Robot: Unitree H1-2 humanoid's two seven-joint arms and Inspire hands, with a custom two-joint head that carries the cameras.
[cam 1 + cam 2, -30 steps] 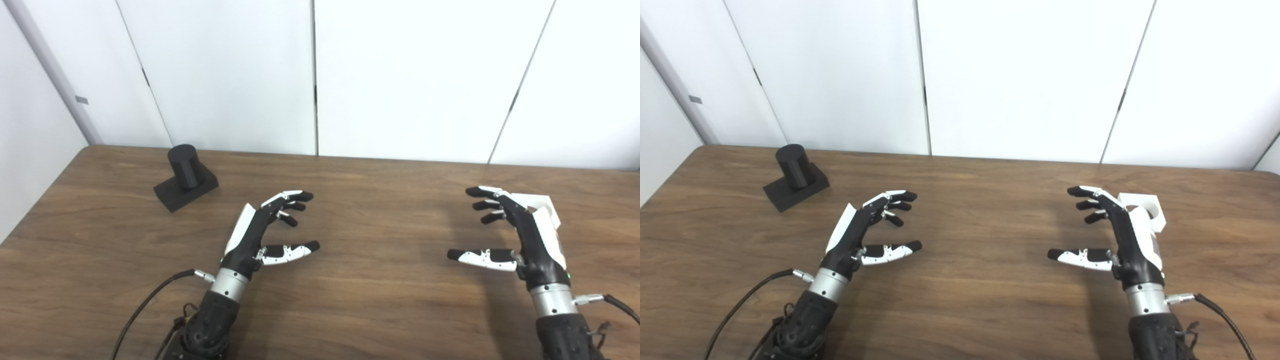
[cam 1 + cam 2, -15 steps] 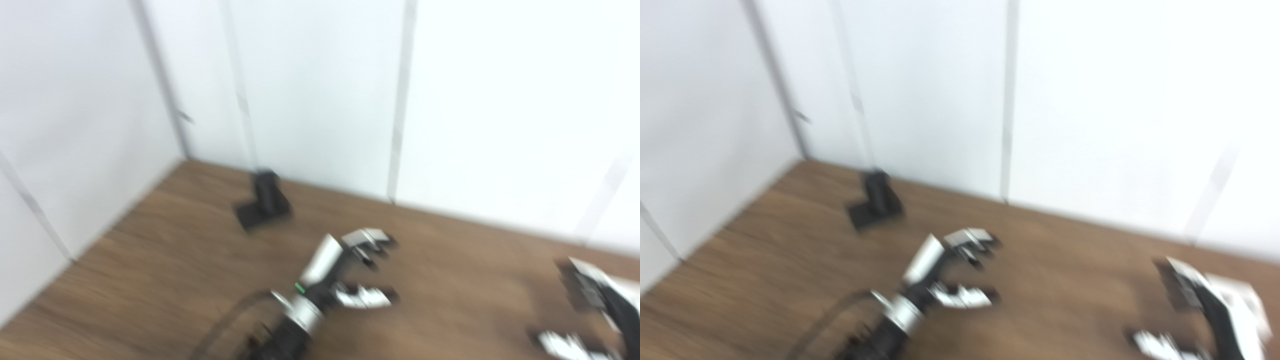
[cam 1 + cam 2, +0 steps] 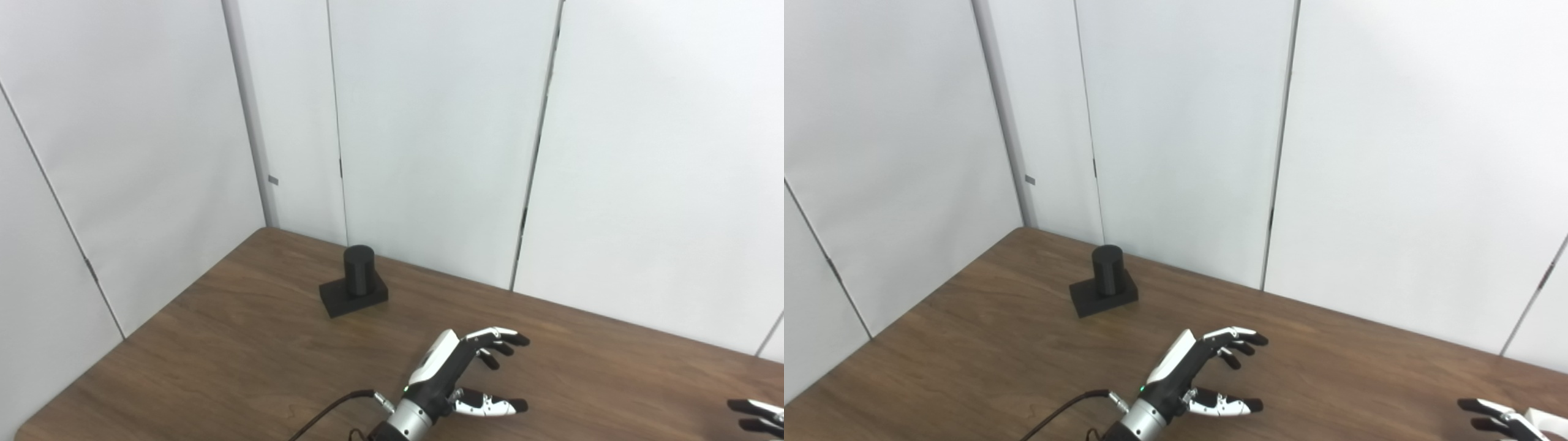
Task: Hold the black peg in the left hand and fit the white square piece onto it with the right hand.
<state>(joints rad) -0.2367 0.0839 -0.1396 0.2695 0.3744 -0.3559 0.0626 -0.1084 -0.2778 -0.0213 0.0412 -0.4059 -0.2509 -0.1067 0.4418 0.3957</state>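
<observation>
Your left hand (image 3: pixel 1191 380) hangs low over the brown wood-grain table (image 3: pixel 968 367), fingers and thumb spread apart, holding nothing. The black cylindrical peg on its flat square base (image 3: pixel 1105 288) stands upright well ahead of that hand and off to its left, near the far edge by the white wall panels (image 3: pixel 1182 153), clear of any contact.

Your right hand (image 3: pixel 1494 415) barely shows at the bottom right corner: only dark fingertips are in view, so you cannot tell from here whether it is spread or closed. Just beside those fingertips, on their outer side, a sliver of something white (image 3: pixel 1546 421) cuts the frame edge; that is probably the white square piece, though too little shows to be sure.

Nothing is grasped yet, so the reach to the peg comes first. Watch the risks: the peg is tall on a small base, so a sideways brush from your fingers could tip it or push it toward the wall. And with the right hand nearly out of view, you would be closing on the white piece almost blind.
</observation>
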